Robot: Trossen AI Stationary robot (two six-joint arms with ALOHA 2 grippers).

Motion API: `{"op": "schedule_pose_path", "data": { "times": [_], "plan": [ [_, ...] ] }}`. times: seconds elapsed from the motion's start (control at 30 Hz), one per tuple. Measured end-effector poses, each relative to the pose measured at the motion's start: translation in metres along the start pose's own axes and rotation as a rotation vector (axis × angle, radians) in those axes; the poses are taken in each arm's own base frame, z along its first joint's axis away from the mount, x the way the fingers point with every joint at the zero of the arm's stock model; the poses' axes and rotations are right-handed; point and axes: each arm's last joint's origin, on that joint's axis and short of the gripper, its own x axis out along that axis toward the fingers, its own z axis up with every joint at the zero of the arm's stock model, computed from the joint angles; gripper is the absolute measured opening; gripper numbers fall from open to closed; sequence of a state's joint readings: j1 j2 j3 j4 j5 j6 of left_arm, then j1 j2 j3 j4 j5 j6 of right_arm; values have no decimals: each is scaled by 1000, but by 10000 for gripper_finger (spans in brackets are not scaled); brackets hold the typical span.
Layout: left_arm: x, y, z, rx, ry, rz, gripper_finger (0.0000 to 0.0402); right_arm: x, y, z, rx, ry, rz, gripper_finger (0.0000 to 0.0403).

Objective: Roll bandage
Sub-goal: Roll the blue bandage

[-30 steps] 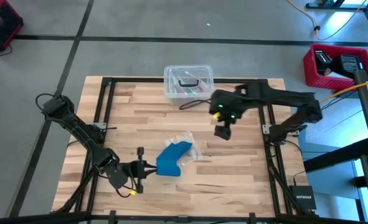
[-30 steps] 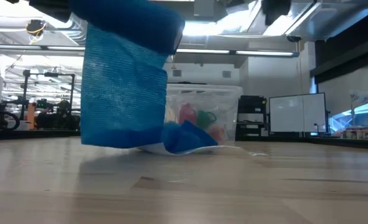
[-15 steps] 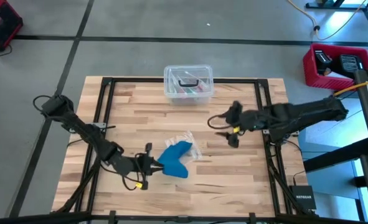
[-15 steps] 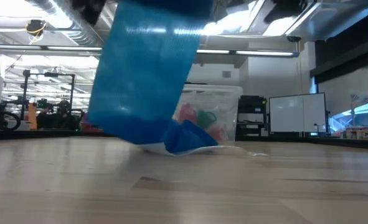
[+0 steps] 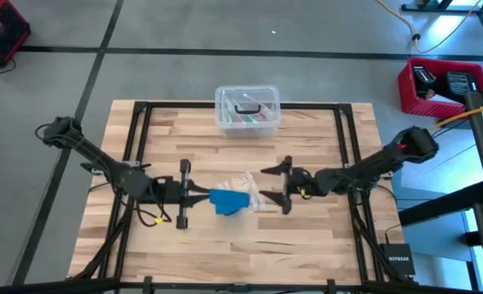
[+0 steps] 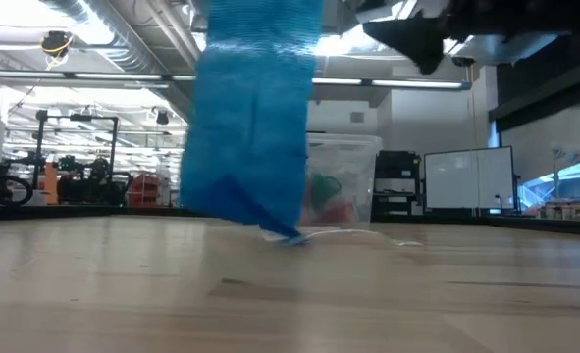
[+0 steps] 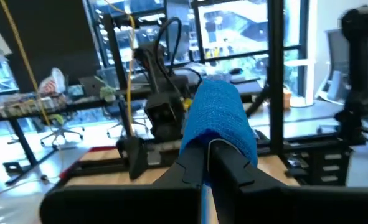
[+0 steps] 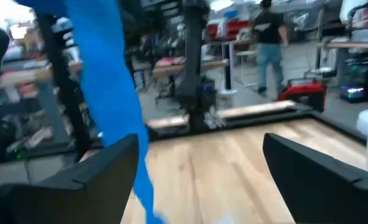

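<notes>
Right now my left end effector [image 5: 194, 191] is pressed together on the upper end of the bandage [image 5: 229, 200], holding it up off the table [image 5: 306, 245] near the middle; in the left wrist view the blue fabric [image 7: 218, 118] drapes over my closed fingertips [image 7: 224, 163]. In the low view the band [image 6: 255, 118] hangs down as a flat strip, its long axis close to vertical, and its lower end reaches the wood by a small clear plastic bag [image 5: 253, 194]. My right end effector [image 5: 279, 186] stands spread wide on the other side of that strip, just beside it and facing my left one, so the bandage lies between the two, closer to the left, which already has it. From the right wrist camera the strip [image 8: 109, 93] runs down past one of my open fingers [image 8: 103, 171], apart from it as far as I can judge. The coming move, I think, turns on that gap: the right has to meet the hanging length so it can be wound. Much is unclear: the top of the strip is cut off in the low view, I cannot tell whether the lower end touches the bag or only lies by it, nor whether any part is already rolled. A clear lidded box [image 5: 247, 110] sits well apart at the table's far edge.
</notes>
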State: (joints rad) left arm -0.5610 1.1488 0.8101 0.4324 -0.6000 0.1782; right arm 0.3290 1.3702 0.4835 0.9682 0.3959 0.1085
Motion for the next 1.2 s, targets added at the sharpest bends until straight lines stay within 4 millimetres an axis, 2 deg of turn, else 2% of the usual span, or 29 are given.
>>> {"op": "schedule_pose_path", "data": {
  "times": [0.17, 0.3, 0.43, 0.67, 0.87, 1.03, 1.2],
  "plan": [
    [5, 7, -2, 7, -3, 35, 1, 26, 7, 8, 13, 21, 149, 344],
    [8, 10, -3, 13, 1, 53, 1, 37, 11, 4, -25, 126, 145, 325],
    [10, 12, -3, 8, 0, 59, 1, 41, 10, 7, -59, 124, 88, 271],
    [10, 12, -3, 5, -5, 60, 1, 41, 11, 9, -78, 111, 90, 158],
    [11, 11, -4, 8, 0, 59, 1, 41, 11, 9, -100, 111, 99, 97],
    [11, 11, -4, 10, -5, 60, 1, 41, 12, 9, -97, 112, 135, 82],
    [16, 13, -8, 13, 5, 72, 1, 41, 13, 9, -92, 108, 178, 114]
  ]
}}
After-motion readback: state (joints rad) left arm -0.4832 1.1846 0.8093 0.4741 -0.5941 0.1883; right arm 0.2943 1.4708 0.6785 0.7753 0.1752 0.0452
